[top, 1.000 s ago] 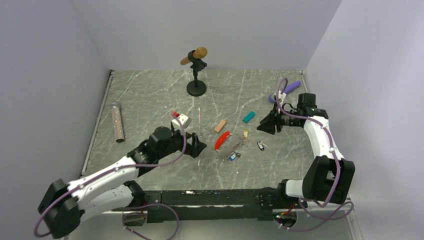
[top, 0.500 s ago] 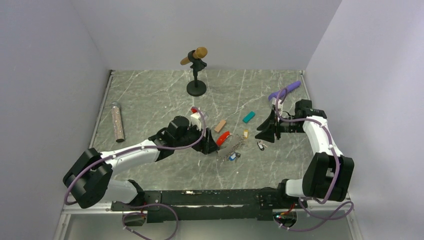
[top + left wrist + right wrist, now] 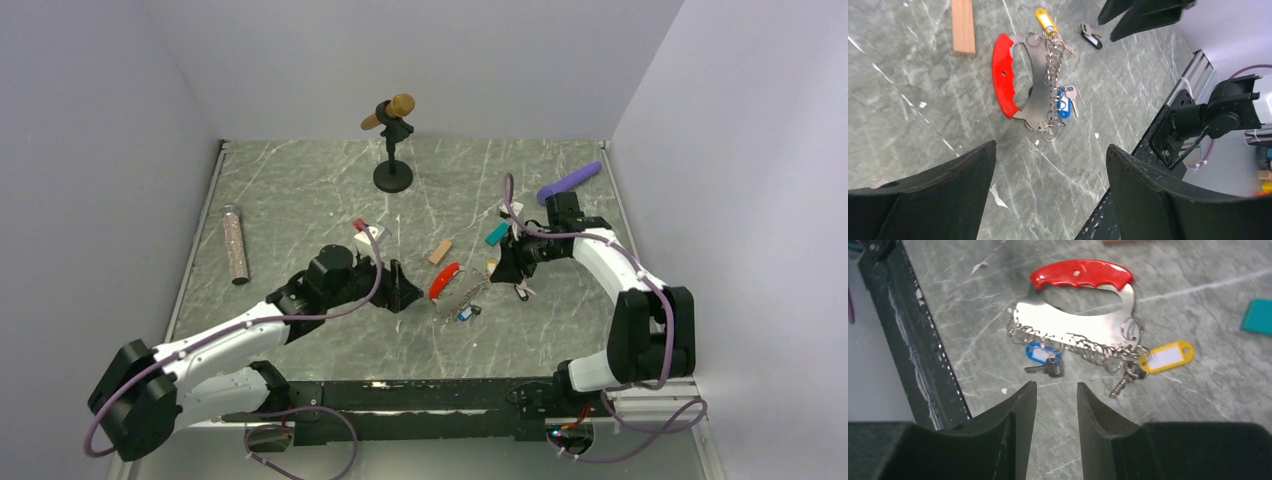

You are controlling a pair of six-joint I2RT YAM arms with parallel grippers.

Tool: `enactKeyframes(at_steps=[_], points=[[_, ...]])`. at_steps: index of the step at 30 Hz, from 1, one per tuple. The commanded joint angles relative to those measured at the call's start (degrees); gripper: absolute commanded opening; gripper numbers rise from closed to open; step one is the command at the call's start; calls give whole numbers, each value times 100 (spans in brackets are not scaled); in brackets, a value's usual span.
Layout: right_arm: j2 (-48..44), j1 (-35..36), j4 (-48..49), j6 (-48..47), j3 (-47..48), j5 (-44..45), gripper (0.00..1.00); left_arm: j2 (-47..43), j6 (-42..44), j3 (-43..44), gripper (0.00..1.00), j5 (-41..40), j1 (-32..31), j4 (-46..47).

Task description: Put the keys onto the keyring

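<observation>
left gripper [image 3: 1050, 150] wide open, nothing in it; keyring [image 3: 1035, 95] lies flat on the table just ahead of its jaws, red clip [image 3: 1003, 75] toward the left finger, chain and blue tag [image 3: 1062, 106] toward the right one. right gripper [image 3: 1055, 387] open only narrowly, bare table in the gap, nothing gripped; keyring sits just beyond its tips. loose black-headed key [image 3: 1091, 38] on the table just beside the right gripper's fingers, near the yellow tag [image 3: 1045, 20], not on the ring. tan block [image 3: 963, 25] lies past the clip
</observation>
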Motion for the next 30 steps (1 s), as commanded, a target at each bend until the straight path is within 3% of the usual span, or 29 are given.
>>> enactKeyframes(at_steps=[1, 10, 30], points=[[510, -24, 749, 1182, -2, 509, 37, -531, 249, -176, 85, -469, 7, -150], [1204, 11, 1049, 1925, 61, 987, 34, -894, 289, -497, 85, -592, 14, -87], [1919, 185, 1194, 2191, 359, 1226, 27, -739, 390, -437, 86, -582, 31, -40]])
